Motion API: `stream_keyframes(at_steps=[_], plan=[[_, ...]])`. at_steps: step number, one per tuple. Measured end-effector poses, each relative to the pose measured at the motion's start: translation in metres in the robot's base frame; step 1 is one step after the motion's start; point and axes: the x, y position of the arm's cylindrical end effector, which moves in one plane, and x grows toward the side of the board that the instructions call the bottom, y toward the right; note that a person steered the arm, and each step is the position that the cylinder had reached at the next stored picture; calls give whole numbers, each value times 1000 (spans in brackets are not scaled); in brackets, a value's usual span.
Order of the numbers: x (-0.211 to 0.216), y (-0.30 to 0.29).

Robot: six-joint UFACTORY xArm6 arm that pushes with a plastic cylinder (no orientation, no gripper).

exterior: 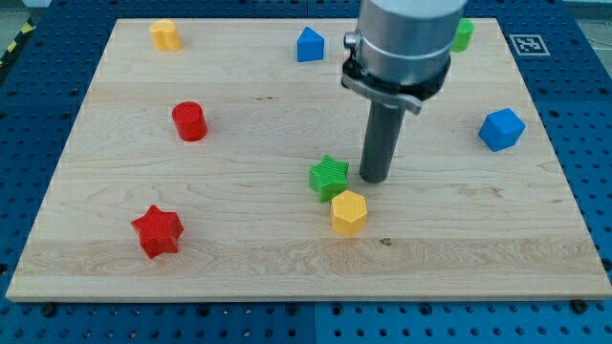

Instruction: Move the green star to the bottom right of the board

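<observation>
The green star (329,177) lies near the middle of the wooden board (287,248), a little below centre. A yellow hexagon block (349,211) touches it at its lower right. My tip (374,179) rests on the board just to the right of the green star, close to it, and above the yellow hexagon. The rod rises from the tip to the grey arm body at the view's top.
A red star (157,231) lies at the lower left. A red cylinder (189,121) is at the left. A yellow block (165,35) is at the top left. A blue house-shaped block (310,45) is at top centre. A blue block (501,129) is at the right. A green block (463,35) is partly hidden behind the arm.
</observation>
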Motion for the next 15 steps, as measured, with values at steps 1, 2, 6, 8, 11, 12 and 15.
stream_keyframes(at_steps=[1,2,6,8,11,12,15], plan=[[7,-23],[38,-33],[-5,-102],[48,-158],[25,-10],[24,-3],[34,60]])
